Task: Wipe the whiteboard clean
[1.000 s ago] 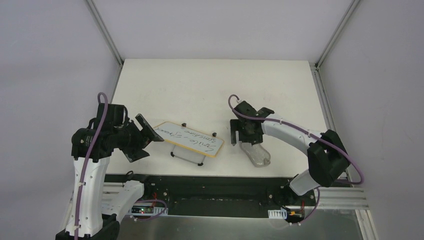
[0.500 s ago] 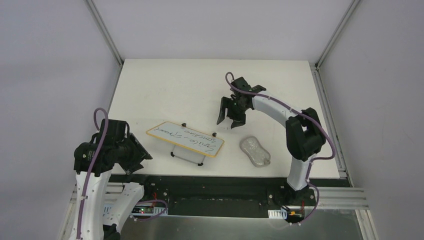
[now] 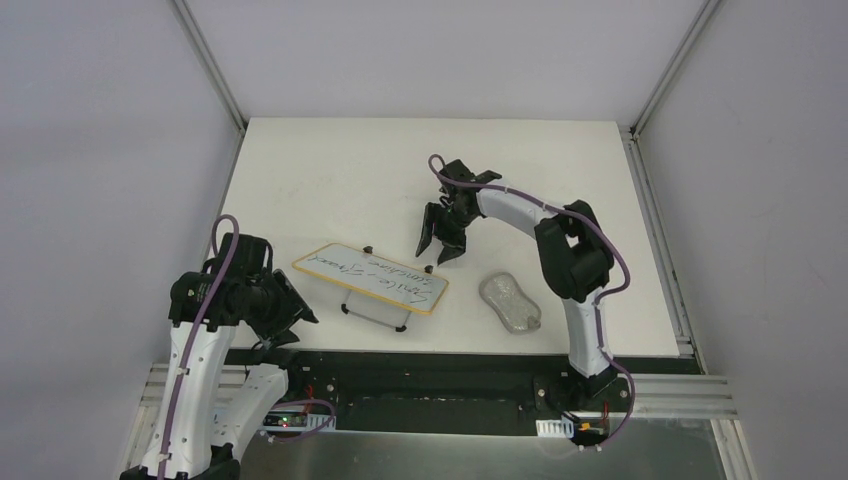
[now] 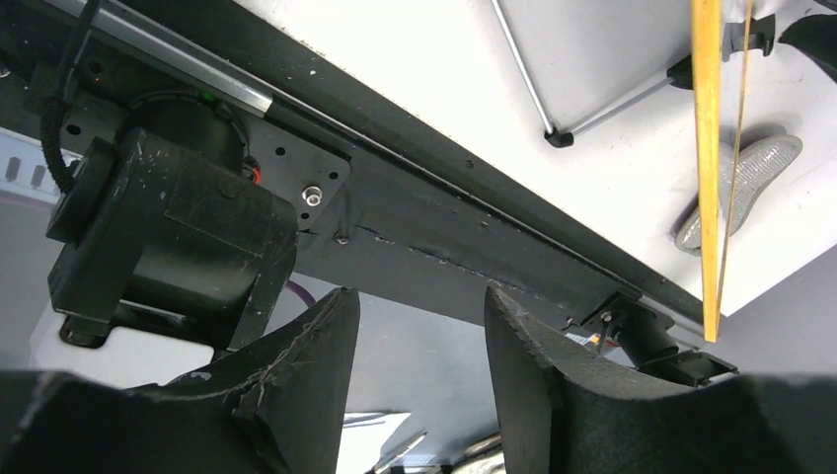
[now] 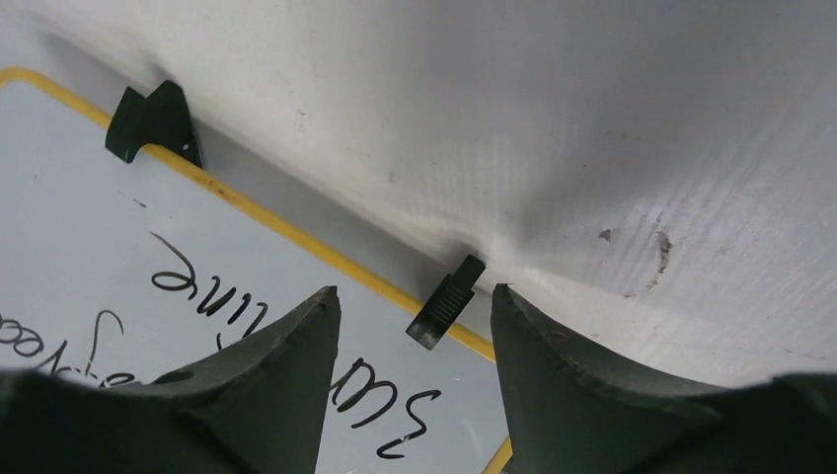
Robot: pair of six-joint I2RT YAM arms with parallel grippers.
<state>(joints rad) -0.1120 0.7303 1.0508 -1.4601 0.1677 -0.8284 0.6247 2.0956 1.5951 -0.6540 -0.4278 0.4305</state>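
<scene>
Off the table's (image 3: pixel 330 170) near left edge, the left gripper (image 3: pixel 290 312) is hanging with its rough black jaws partly apart, gripping nothing. The whiteboard (image 3: pixel 370 278), a flat white rectangle with a thin tan rim, small black feet and black handwriting, is sitting near the front edge, left of centre. The right gripper (image 3: pixel 440 243) is hovering over its far rim, jaws moderately apart and empty, while a lumpy grey pad (image 3: pixel 510 303) is lying further right.
</scene>
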